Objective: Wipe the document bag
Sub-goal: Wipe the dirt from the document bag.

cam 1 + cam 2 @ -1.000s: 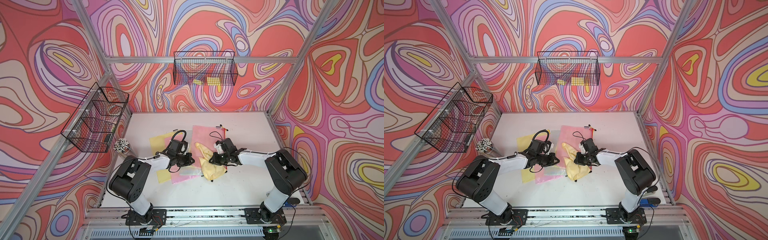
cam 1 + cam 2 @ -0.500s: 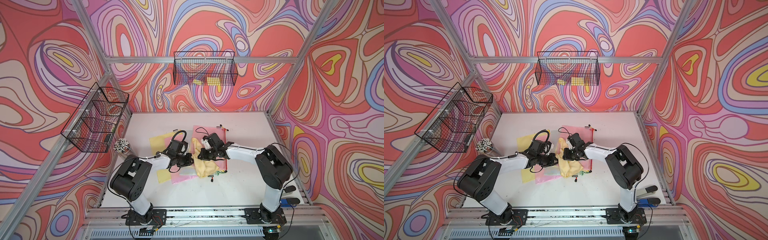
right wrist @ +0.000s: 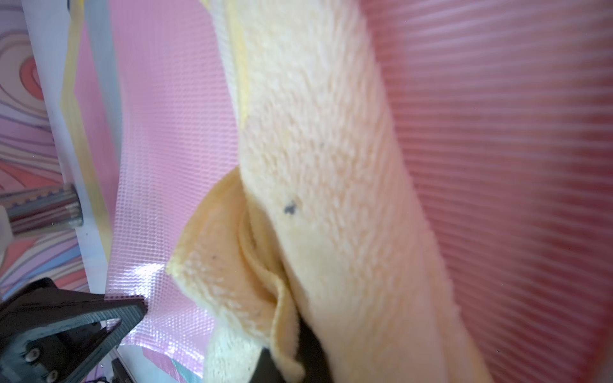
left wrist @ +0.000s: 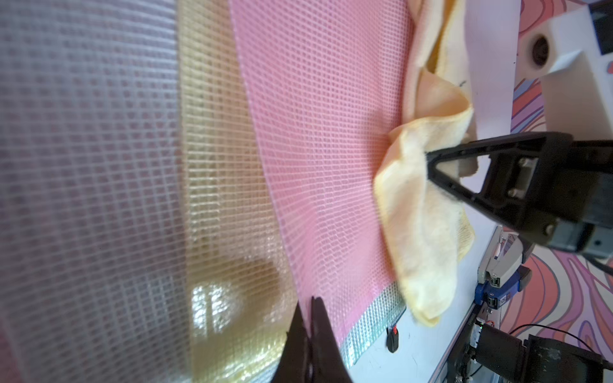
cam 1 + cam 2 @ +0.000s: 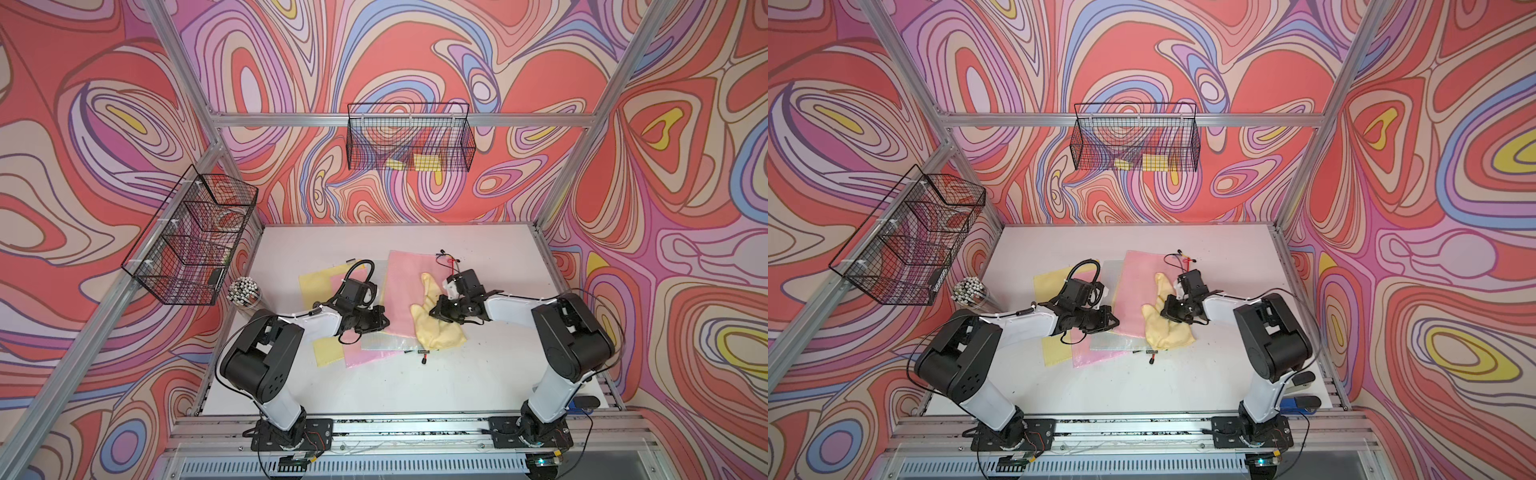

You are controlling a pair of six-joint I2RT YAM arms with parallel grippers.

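Note:
The pink mesh document bag [image 5: 401, 295] [image 5: 1136, 291] lies flat mid-table on top of other bags. A yellow cloth [image 5: 436, 328] [image 5: 1167, 332] is draped over its right edge. My right gripper [image 5: 434, 311] [image 5: 1165, 313] is shut on a fold of the cloth [image 3: 318, 165], low over the bag [image 3: 497, 132]. My left gripper [image 5: 384, 322] [image 5: 1115, 320] is shut, its tips [image 4: 310, 301] resting at the bag's left edge [image 4: 325, 132] near the front corner. The cloth [image 4: 421, 225] and the right fingers [image 4: 441, 156] show in the left wrist view.
Yellow [image 5: 316, 282], clear and pink [image 5: 365, 357] bags lie beneath and left of the document bag. A cup of pens [image 5: 245, 291] stands at the left edge. Small clips [image 5: 424, 357] and wires [image 5: 446, 259] lie nearby. Wire baskets [image 5: 409, 141] [image 5: 191, 237] hang on the walls.
My right gripper dragged the cloth left across the pink bag, then back to the right. The left gripper stayed where it was.

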